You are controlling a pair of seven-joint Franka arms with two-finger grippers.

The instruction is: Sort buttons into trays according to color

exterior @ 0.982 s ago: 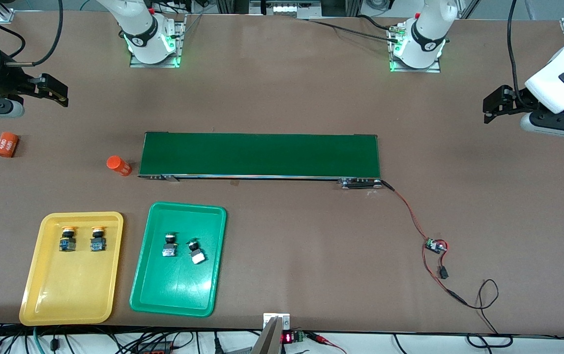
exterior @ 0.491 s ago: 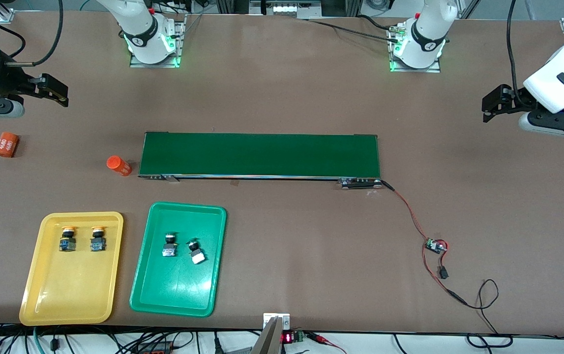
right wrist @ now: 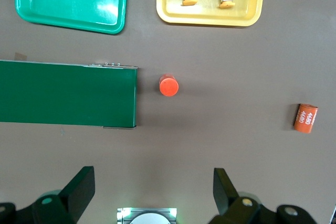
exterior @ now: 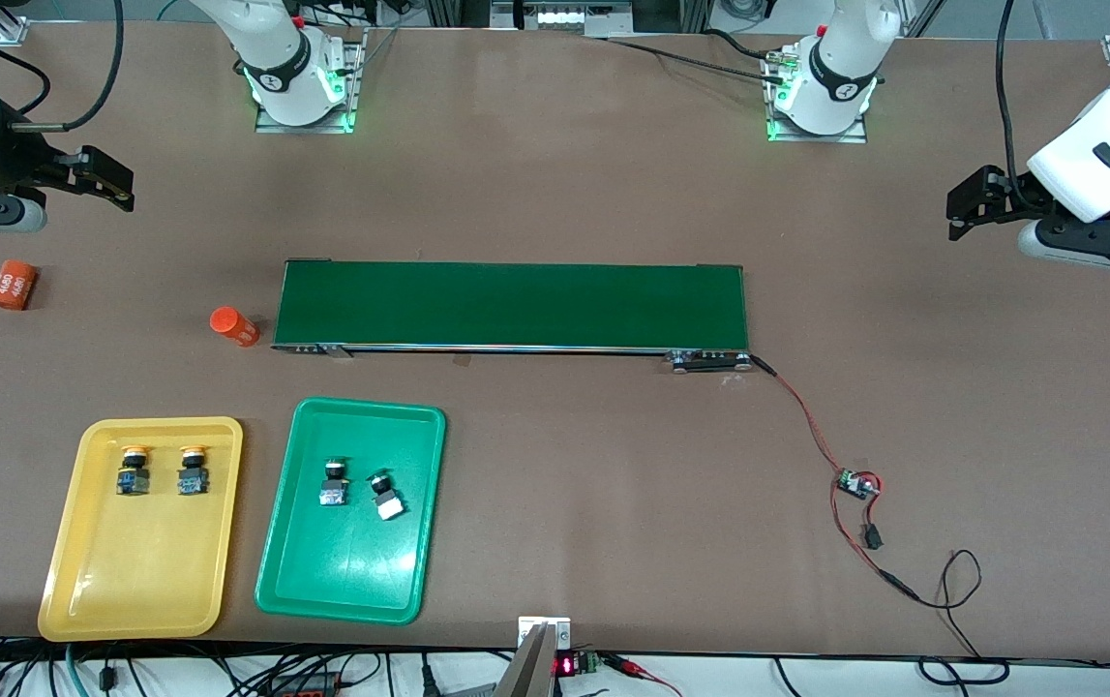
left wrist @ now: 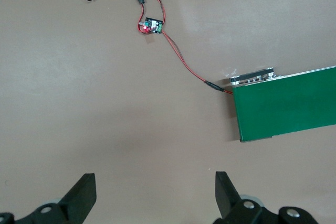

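Front view: two yellow buttons (exterior: 162,472) are seen in the yellow tray (exterior: 129,581), two green buttons (exterior: 358,487) in the green tray (exterior: 342,571), so sorting looks finished. Left gripper (exterior: 963,205) and right gripper (exterior: 107,179) are parked wide open, empty, above the table ends.
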